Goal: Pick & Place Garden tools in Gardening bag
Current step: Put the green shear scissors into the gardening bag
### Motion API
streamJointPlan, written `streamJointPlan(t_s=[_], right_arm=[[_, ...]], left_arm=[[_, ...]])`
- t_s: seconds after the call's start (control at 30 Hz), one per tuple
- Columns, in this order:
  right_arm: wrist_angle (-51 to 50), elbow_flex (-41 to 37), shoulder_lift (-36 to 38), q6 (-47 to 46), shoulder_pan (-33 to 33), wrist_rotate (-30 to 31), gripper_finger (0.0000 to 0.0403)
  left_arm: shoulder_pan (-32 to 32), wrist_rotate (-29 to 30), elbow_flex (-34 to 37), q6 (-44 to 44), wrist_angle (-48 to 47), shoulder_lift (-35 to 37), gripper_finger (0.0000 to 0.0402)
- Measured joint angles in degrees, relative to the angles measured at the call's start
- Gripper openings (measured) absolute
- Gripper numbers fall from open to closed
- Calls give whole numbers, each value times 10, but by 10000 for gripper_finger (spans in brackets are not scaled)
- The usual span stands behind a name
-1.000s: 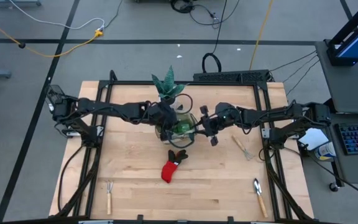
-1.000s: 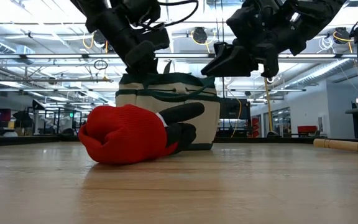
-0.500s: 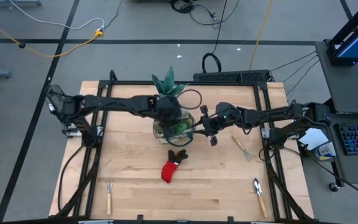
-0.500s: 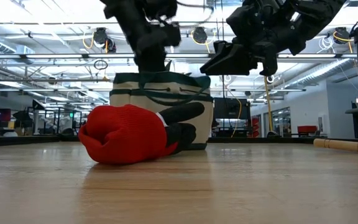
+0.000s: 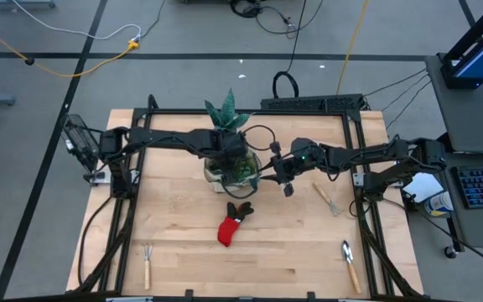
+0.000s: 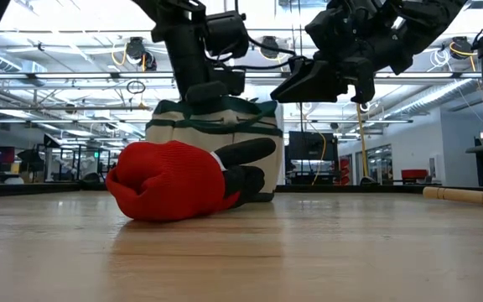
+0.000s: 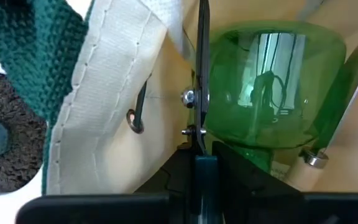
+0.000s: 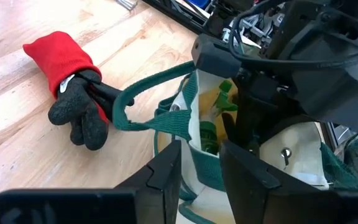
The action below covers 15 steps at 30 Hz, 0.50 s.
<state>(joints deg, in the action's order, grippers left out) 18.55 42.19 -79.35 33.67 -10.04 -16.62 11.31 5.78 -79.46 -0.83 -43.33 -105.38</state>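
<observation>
High view: we see the left gripper point(image 5: 233, 159) inside the beige, green-trimmed fabric gardening bag point(image 5: 214, 174) near the worktop's far edge, its grip unreadable; the right gripper point(image 5: 277, 170) is part open at the bag's rim.

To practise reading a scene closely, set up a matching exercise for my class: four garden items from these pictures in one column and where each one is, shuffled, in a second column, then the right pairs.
Things
1. red-and-black glove
2. green spray bottle
3. plant in its pot
4. hand fork

Places
A. inside the gardening bag
B. near the table's front left corner
C. lying on the table just in front of the bag
D. just behind the bag, at the table's far side

Pairs: 1-C, 2-A, 3-D, 4-B
</observation>
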Motion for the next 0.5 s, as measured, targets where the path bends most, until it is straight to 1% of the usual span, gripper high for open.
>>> streamJointPlan(t_s=[0.07, 0.2, 0.27, 0.37, 0.5], right_arm=[[0, 0, 0, 0, 0, 0, 102], [0, 0, 0, 0, 0, 0, 102], [0, 0, 0, 0, 0, 0, 102], [0, 0, 0, 0, 0, 0, 102], [0, 0, 0, 0, 0, 0, 102]], left_arm=[[3, -2, 0, 3, 0, 0, 54], [2, -14, 0, 6, 0, 0, 86], [2, -18, 0, 7, 0, 0, 95], [2, -19, 0, 26, 0, 0, 98], [2, -19, 1, 30, 1, 0, 101]])
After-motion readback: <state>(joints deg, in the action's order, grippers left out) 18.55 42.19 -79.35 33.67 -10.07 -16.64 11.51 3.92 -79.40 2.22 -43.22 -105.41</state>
